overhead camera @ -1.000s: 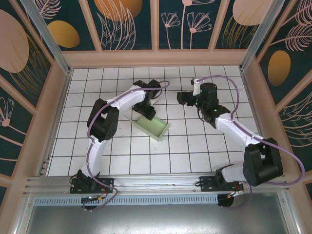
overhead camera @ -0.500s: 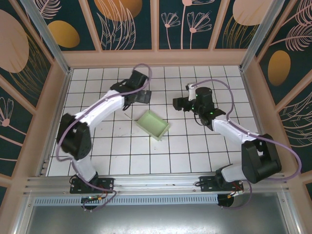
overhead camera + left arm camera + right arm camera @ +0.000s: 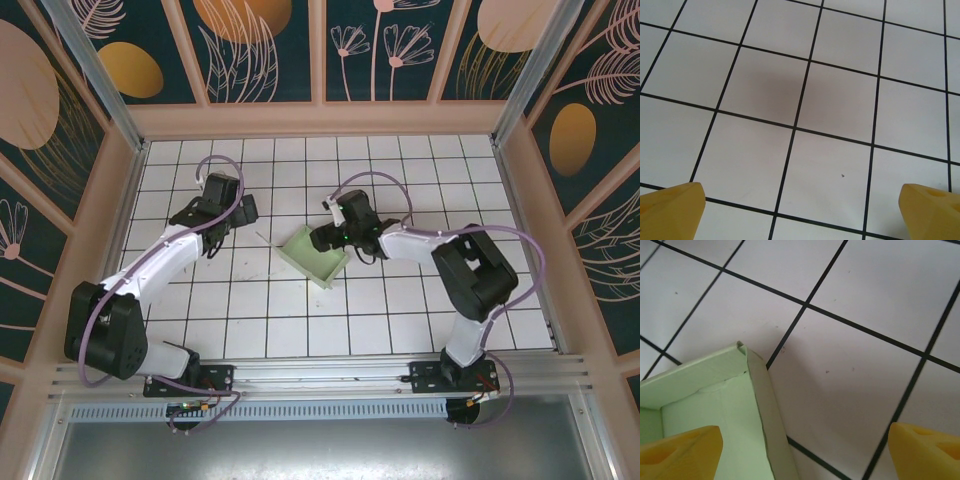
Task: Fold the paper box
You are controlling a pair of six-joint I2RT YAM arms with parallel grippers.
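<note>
Status: the paper box (image 3: 314, 257) sits mid-counter (image 3: 400, 310) as an open tray with its walls up, and we see nothing inside but its own green floor. In the top view its long axis runs diagonally, from far-left to near-right.

The right gripper (image 3: 325, 240) is the near one, sitting over the box's far long edge. In its wrist view the right gripper (image 3: 802, 447) is spread wide and pinching nothing. One box (image 3: 705, 405) corner points away from the camera, and the side wall running back from that corner passes between the fingers. That puts the left fingertip (image 3: 680, 450) above the tray floor and the right one above bare tile.

The left gripper (image 3: 801, 207) is also spread wide, over bare tiles and holding nothing. In the top view that arm is well apart from the box, off to its left.

Our read is that the next move belongs to the right arm. The wall is already bracketed, so it comes down to dropping and closing squarely across that wall. The card is thin, so an off-angle pinch could crease it or skid the tray.
</note>
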